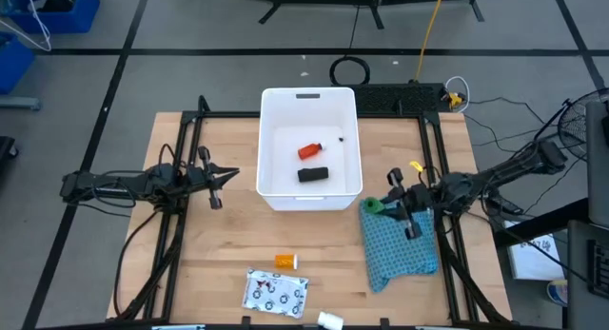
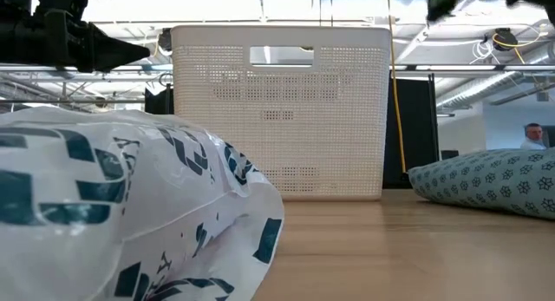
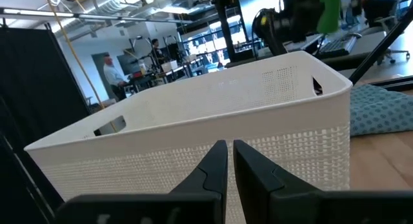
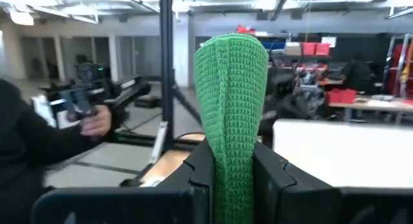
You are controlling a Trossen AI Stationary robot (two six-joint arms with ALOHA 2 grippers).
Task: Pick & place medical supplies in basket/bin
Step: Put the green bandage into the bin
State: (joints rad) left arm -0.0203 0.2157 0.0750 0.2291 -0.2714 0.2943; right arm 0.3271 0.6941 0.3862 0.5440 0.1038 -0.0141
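Note:
The white bin (image 1: 273,130) stands at the table's far middle, with a red tube (image 1: 310,151) and a black block (image 1: 313,174) lying on its floor. My right gripper (image 1: 383,207) is shut on a green knitted block (image 4: 232,88) beside the bin's near right corner, over the blue cloth (image 1: 400,244). My left gripper (image 1: 231,175) is shut and hovers just left of the bin; in its wrist view (image 3: 229,156) it points at the bin wall (image 3: 193,153). An orange bottle (image 1: 286,262), a flat printed packet (image 1: 276,292) and a small white bottle (image 1: 330,320) lie near the table's near edge. My right gripper pinches the green block between its two fingers (image 4: 271,166), on the block's lower part (image 4: 232,172). The rest of the block sticks out past the fingertips. The fingers come about level from the table's right. The block (image 3: 329,11) is lifted clear, higher than the bin's rim.
The blue flower-printed cloth (image 2: 494,179) lies on the right side of the table. The black arm frames (image 1: 186,130) run along both table sides. In the low view the printed packet (image 2: 113,206) fills the foreground. People stand in the room behind.

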